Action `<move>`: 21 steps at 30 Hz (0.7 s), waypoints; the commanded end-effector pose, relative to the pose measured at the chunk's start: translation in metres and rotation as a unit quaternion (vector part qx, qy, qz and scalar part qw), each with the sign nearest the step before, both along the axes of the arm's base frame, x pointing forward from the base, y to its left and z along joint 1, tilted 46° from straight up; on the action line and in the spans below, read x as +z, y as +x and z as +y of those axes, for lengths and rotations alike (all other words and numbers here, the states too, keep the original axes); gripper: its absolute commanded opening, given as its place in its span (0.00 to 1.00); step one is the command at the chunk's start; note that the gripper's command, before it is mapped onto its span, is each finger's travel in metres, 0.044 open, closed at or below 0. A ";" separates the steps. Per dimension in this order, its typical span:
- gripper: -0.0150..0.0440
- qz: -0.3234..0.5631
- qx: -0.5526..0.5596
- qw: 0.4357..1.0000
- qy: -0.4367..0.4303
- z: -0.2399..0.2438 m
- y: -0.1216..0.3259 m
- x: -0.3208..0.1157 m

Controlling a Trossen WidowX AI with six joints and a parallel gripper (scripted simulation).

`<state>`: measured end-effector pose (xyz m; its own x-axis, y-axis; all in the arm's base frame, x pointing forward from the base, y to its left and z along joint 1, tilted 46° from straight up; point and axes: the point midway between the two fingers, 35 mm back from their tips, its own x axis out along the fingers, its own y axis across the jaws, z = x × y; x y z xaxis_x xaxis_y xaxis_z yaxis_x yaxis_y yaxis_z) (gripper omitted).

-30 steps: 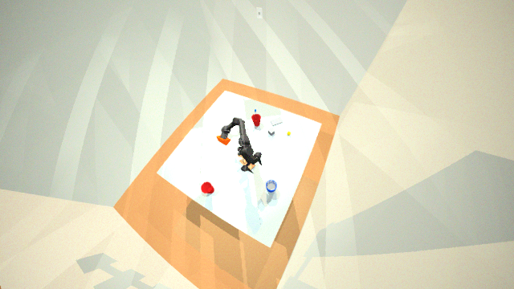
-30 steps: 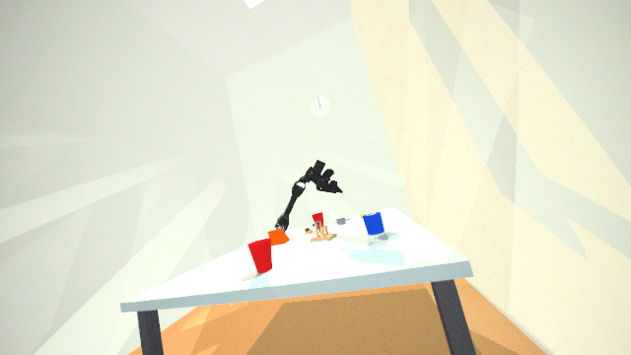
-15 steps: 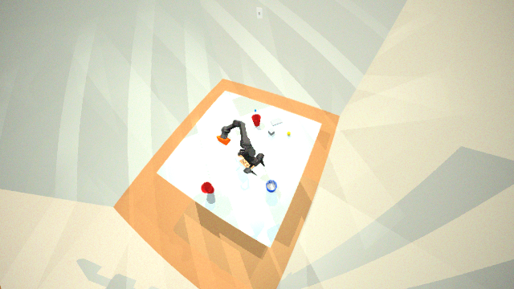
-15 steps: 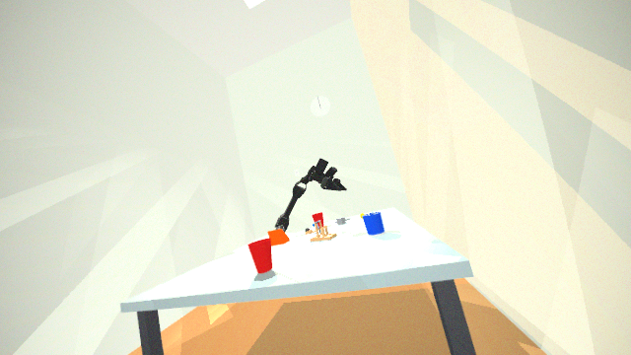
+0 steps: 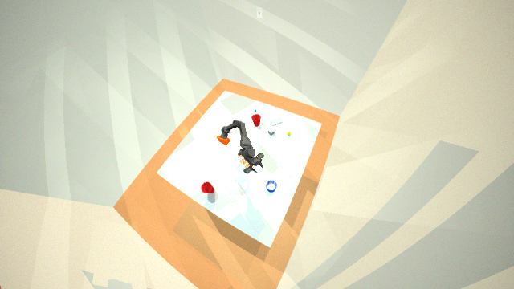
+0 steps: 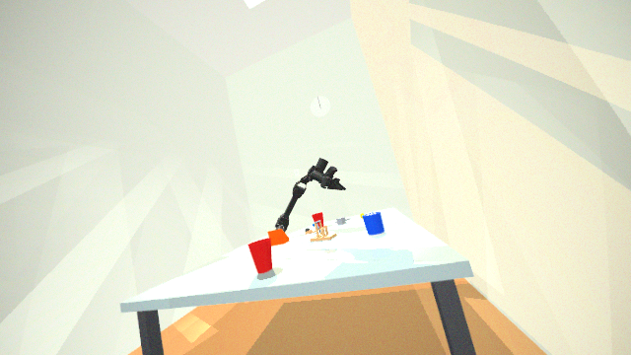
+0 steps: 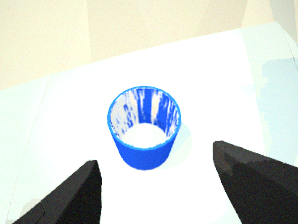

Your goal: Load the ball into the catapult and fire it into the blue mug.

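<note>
The blue mug (image 5: 271, 191) (image 6: 374, 224) (image 7: 145, 159) stands upright toward the table's right side; its inside looks empty in the wrist view. My gripper (image 5: 260, 169) (image 6: 343, 187) (image 7: 156, 154) is partly open with nothing between its fingers. It is high above the table, tilted toward the mug and well short of it. The wooden catapult (image 5: 243, 161) (image 6: 322, 238) stands on the table below the gripper, which partly hides it in the top view. A small dark ball (image 6: 308, 230) shows at the catapult's left end in the exterior view; whether it sits in the cup is too small to tell.
One red cup (image 5: 256, 120) (image 6: 317, 217) stands at the back, another red cup (image 5: 207, 187) (image 6: 261, 256) near the front left edge. A yellow ball (image 5: 288, 133), a grey object (image 5: 271, 132) (image 6: 341, 221) and a pale flat block (image 5: 276, 122) lie toward the back right.
</note>
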<state>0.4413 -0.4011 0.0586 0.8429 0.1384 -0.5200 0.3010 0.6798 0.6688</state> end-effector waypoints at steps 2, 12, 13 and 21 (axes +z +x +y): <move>0.47 0.000 -0.002 1.000 0.002 0.000 0.000 0.000; 0.25 0.000 -0.002 1.000 0.002 0.000 0.000 0.000; 0.25 0.000 -0.002 1.000 0.002 0.000 0.000 0.000; 0.25 0.031 0.031 0.998 -0.046 0.019 -0.002 -0.001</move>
